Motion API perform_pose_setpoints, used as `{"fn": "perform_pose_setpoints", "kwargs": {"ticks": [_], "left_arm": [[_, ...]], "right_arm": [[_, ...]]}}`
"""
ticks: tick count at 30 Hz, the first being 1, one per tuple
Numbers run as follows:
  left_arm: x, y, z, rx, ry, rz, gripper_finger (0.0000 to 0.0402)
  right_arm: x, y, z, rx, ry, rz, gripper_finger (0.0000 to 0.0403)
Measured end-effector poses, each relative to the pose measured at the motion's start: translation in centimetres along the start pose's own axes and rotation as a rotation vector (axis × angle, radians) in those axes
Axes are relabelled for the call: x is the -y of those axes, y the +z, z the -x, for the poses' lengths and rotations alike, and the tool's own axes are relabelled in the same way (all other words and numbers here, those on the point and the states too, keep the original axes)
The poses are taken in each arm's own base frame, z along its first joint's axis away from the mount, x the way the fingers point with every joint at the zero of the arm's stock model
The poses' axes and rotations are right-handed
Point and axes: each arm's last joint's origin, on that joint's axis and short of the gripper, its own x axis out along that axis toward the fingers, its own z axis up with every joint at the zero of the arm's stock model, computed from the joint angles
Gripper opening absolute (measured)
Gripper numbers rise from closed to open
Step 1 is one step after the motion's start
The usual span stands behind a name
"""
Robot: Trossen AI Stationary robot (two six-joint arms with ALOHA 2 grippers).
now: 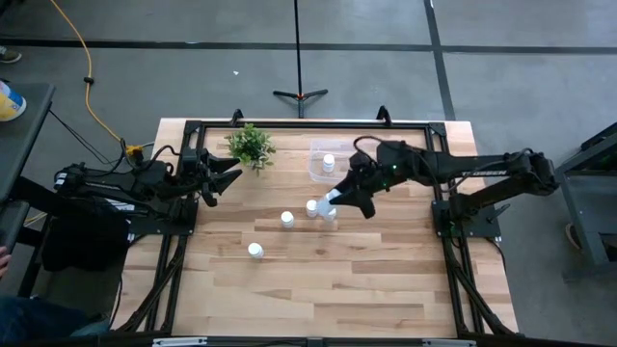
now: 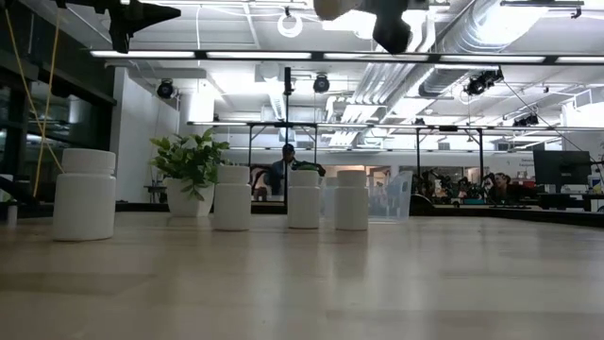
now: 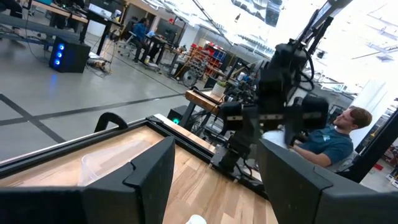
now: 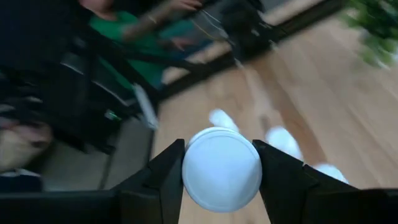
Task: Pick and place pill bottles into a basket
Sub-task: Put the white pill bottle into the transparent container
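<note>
My right gripper [image 1: 336,199] is shut on a white pill bottle [image 4: 221,168] and holds it above the table's middle; it also shows at the top of the low view [image 2: 332,8]. Two bottles [image 1: 311,206] [image 1: 329,214] stand just below it, and two more [image 1: 287,219] [image 1: 254,251] stand nearer the left. The clear basket [image 1: 318,172] sits at the far middle with one bottle [image 1: 329,161] in it. My left gripper [image 1: 229,174] is open and empty, in the air at the table's left, beside the plant. My right gripper pinches the bottle between its two fingers [image 4: 166,177], one on each side of its round wall just below the cap [image 4: 221,163]. The fingers slant down from the table's right side. The bottle is lifted clear of the table, with its cap turned back toward the wrist.
A small green potted plant [image 1: 251,145] stands at the far left, close to my left gripper. Black frame rails run along the table's far edge [image 1: 289,123] and sides. The bare wood near the front edge [image 1: 318,289] holds nothing. People sit in the room beyond [image 3: 339,134].
</note>
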Motion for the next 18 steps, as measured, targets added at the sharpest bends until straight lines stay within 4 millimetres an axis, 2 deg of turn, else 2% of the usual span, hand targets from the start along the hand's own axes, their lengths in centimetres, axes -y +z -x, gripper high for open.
{"fn": "perform_pose_setpoints", "kwargs": {"ticks": [9,18], "left_arm": [[0.0,-0.1,0.0,-0.009,0.004,-0.006,0.0260],[-0.1,-0.2,0.0,-0.021,0.009,-0.016,0.0260]], "right_arm": [[-0.8,1.8,0.5,0.071,0.249,-0.008,0.0165],[-2.1,2.7,1.1,0.057,0.499,-0.024,0.0165]]}}
